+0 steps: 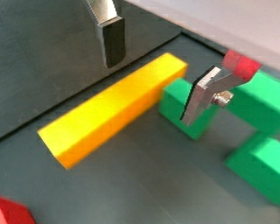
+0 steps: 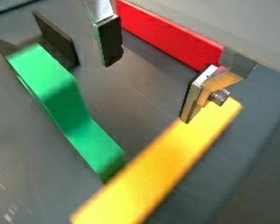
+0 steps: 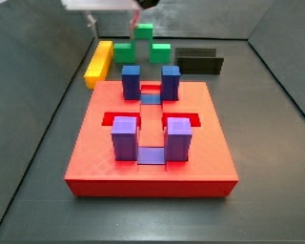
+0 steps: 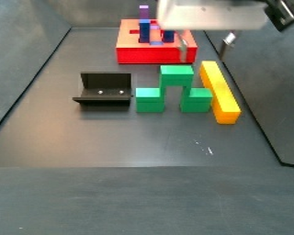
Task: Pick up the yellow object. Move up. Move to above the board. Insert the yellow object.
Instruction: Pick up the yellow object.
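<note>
- I am holding my gripper (image 1: 154,66) spread wide above the dark floor, its 2 silver fingers (image 1: 111,39) well apart and pinching nothing; in both wrist views the jaws are hanging clear of every piece.
- In a wrist view my gripper (image 2: 152,70) is hovering over bare floor, with one finger tip just above the far end of the yellow object (image 2: 166,171).
- The yellow object (image 1: 113,109) is lying flat on the floor, and in a wrist view it is running between my 2 fingers but below them, untouched.
- The green stepped block (image 1: 241,118) is sitting just beside the yellow object, along one of its long sides; in a side view the yellow object (image 4: 219,90) is lying on the block's (image 4: 176,88) side away from the fixture (image 4: 104,89).
- The fixture is standing near the green stepped block on the floor.
- The board (image 4: 153,48) is resting flat farther off, beyond one end of the yellow object, with 2 pairs of blue and purple upright posts (image 3: 148,110) rising from it.
- In a side view the yellow object (image 3: 100,62) is lying behind the board (image 3: 149,157), apart from it.
</note>
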Robot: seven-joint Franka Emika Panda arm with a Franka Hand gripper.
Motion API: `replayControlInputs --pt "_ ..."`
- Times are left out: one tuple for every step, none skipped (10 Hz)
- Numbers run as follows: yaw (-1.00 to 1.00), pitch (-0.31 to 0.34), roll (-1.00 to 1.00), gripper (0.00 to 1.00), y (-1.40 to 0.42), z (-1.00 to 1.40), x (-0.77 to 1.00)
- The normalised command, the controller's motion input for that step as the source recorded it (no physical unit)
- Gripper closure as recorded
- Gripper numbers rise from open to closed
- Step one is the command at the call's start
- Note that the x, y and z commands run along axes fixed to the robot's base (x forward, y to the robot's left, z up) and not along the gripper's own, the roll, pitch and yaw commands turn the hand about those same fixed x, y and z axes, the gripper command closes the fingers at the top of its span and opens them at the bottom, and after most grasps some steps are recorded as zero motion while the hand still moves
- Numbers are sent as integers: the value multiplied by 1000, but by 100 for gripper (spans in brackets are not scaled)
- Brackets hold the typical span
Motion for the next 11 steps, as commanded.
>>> replayControlInputs --pt "-43 -110 30 0 149 -323 -254" --pt "-20 -104 47 0 160 -291 -186" --pt "0 -83 96 0 214 -169 -63" --pt "-20 -63 134 0 211 -194 -109" --pt "-83 -23 87 0 17 -251 -254" --pt "-100 -4 83 0 0 -257 -269" --pt "-94 0 81 0 -54 -249 -254" --pt "-97 0 79 0 -46 -194 -209" --pt "-23 -26 140 0 0 -134 0" --pt "0 -26 176 0 9 -109 51" --pt "0 -23 163 0 0 -137 23"
